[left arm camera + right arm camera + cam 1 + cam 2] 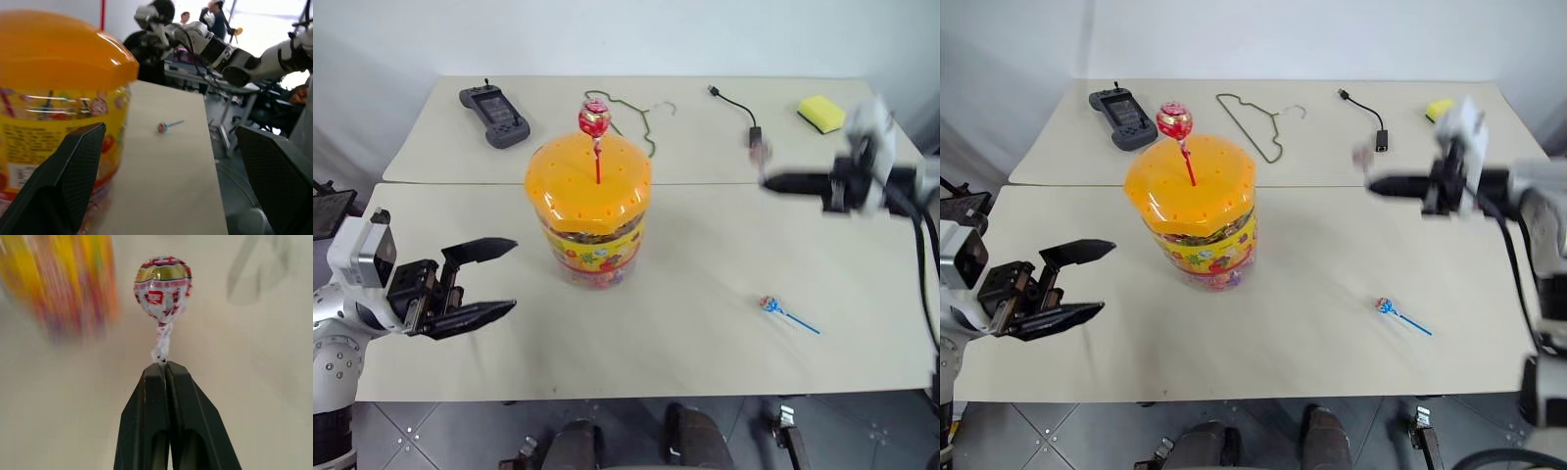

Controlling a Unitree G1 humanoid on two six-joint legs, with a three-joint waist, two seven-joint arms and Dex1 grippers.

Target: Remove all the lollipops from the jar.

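The jar [589, 211] stands mid-table, clear with a yellow-red label and an orange domed lid full of holes. A red lollipop [594, 120] sticks upright out of the lid on its red stick. A blue lollipop [771, 305] lies on the table to the jar's right. My right gripper [769, 180] hangs over the right side of the table, shut on the stick of a pale-wrapped lollipop [163, 286] that stands out past its fingertips. My left gripper [512, 275] is open and empty left of the jar, pointing at it.
On the far table lie a grey handheld controller [493, 115], a wire hanger [641, 122], a black cable with adapter [736, 108] and a yellow sponge [821, 114]. A seam runs between the two tables behind the jar.
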